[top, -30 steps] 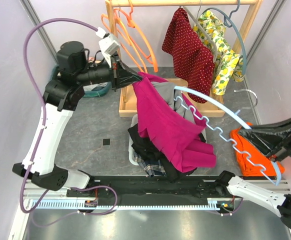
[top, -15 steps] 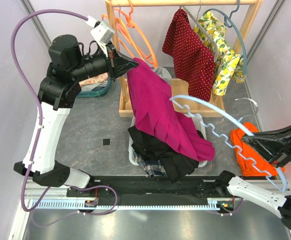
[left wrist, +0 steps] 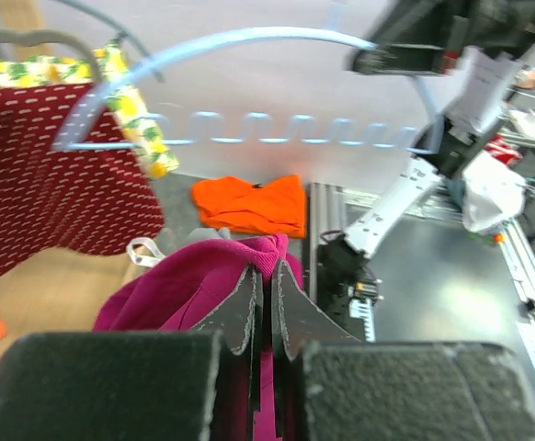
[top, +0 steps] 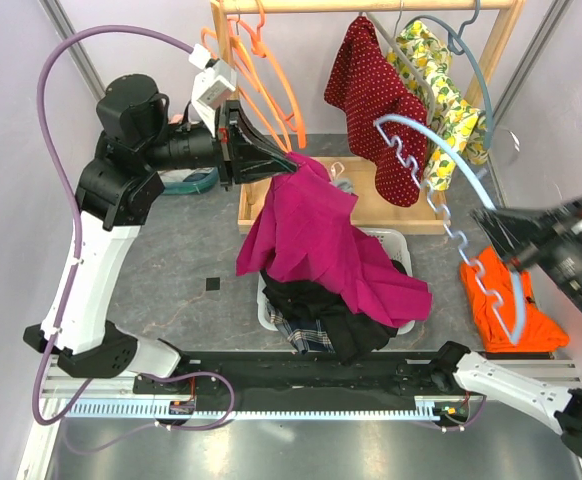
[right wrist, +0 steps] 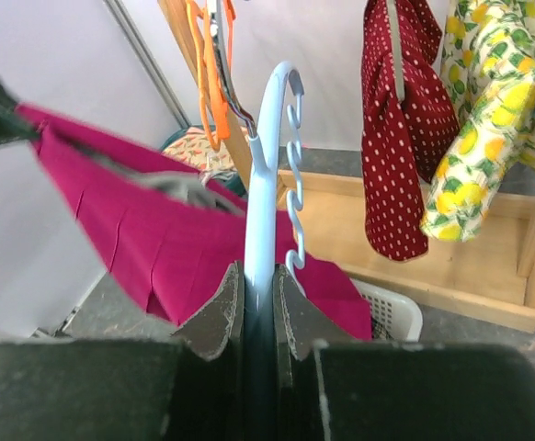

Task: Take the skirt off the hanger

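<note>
Skirt: centre frame, free of hanger; corner pinched in left gripper; hem draped over basket; right gripper clamps bare hanger; removal apparently complete; release remains.

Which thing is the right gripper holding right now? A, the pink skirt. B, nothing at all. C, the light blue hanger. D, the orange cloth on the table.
C: the right gripper is shut on the hanger, whose bar runs up from between its fingers, while the skirt hangs from the left gripper.
</note>
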Robot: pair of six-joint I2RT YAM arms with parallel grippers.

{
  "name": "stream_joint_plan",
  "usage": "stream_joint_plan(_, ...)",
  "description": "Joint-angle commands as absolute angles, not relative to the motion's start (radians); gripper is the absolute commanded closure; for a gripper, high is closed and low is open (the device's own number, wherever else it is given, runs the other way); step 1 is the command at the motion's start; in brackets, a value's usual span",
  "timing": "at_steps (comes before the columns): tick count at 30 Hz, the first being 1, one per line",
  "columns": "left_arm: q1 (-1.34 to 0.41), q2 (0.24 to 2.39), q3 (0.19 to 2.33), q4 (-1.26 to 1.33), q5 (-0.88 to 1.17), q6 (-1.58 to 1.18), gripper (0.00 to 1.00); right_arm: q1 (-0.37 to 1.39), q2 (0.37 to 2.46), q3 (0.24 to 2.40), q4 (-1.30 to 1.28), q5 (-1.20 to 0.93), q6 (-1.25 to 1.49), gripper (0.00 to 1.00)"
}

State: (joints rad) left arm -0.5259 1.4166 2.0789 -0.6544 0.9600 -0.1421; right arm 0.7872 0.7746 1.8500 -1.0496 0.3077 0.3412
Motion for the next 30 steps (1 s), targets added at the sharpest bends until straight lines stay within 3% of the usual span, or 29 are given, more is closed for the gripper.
stream_joint_plan(1, -0.593, 1.378, 2.001, -0.555, 1.088, -0.196, 0.98, 0.785, 0.928, 1.929, -0.87, 0.35, 0.342, 1.0)
stream_joint_plan(7, -0.753, 1.382, 1.754, -0.663, 0.916, 0.071, 0.98, 0.787, 1.074, 1.979, -0.815, 0.38, 0.331, 1.0)
stream_joint_plan(11, -0.842, 1.408, 1.646, -0.675, 0.568, 0.19, 0.98, 0.787, 1.123, 2.003, -0.798, 0.405, 0.331, 1.0)
stream_joint_plan(19, -0.94, 1.509, 1.339, -0.549, 0.191, 0.365, 0.98, 0.785, 1.248, 2.103, -0.787, 0.425, 0.31, 1.0)
stream_joint_plan(22, -0.942, 1.54, 1.232, -0.47, 0.134, 0.416, 0.86, 0.787, 1.298, 2.128, -0.785, 0.429, 0.308, 1.0)
stream_joint_plan(28, -0.956, 1.603, 1.08, -0.336, 0.052, 0.452, 0.77, 0.785, 1.367, 2.151, -0.752, 0.449, 0.291, 1.0)
stream_joint_plan(30, -0.989, 1.617, 1.024, -0.282, 0.016, 0.474, 0.62, 0.785, 1.402, 2.177, -0.747, 0.459, 0.281, 1.0)
